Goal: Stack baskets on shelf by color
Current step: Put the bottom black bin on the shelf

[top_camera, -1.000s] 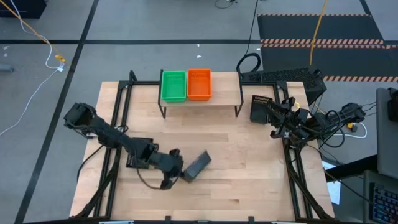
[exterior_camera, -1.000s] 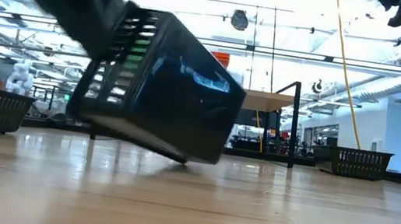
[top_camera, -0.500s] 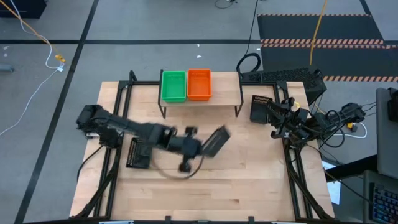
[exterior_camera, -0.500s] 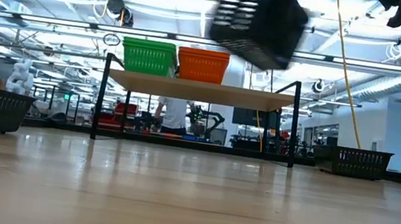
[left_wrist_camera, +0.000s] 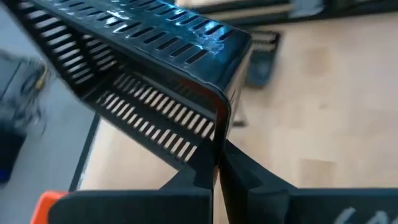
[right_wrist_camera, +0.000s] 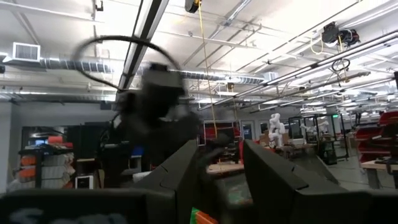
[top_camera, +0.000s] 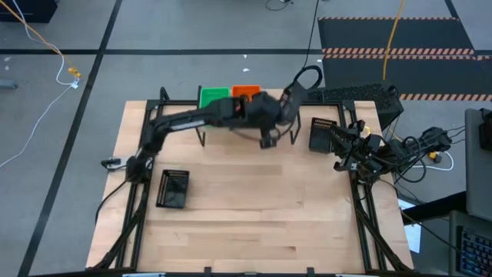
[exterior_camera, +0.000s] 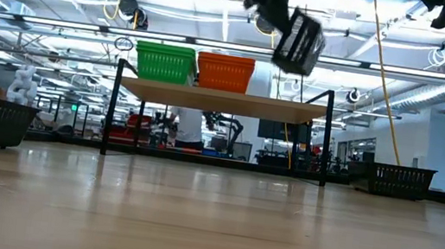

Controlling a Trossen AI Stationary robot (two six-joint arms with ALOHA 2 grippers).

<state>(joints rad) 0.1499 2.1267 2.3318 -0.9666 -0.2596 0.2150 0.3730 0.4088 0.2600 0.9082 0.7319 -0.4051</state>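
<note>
My left gripper is shut on a black basket and holds it in the air over the right end of the shelf. The green basket and the orange basket stand side by side on the shelf's plank; my left arm partly covers both. A second black basket rests on its bottom on the table at the left. A third black basket sits beside my right gripper, which waits open at the table's right edge. My left gripper pinches a perforated side wall of the black basket at a corner, one finger inside the basket and one outside. The basket is lifted clear and tilted, above the level of the shelf's plank.
The shelf's right third lies under the held basket. Bare wooden tabletop spreads in front of the shelf. A keyboard and cables lie beyond the table's near right corner. People and machines show in the room behind.
My left gripper has carried the black basket from the table's near middle, where one edge still touched the wood, up and toward the far edge and right. The basket is now lifted clear above the shelf's right end. The gripper has stayed shut on it.
</note>
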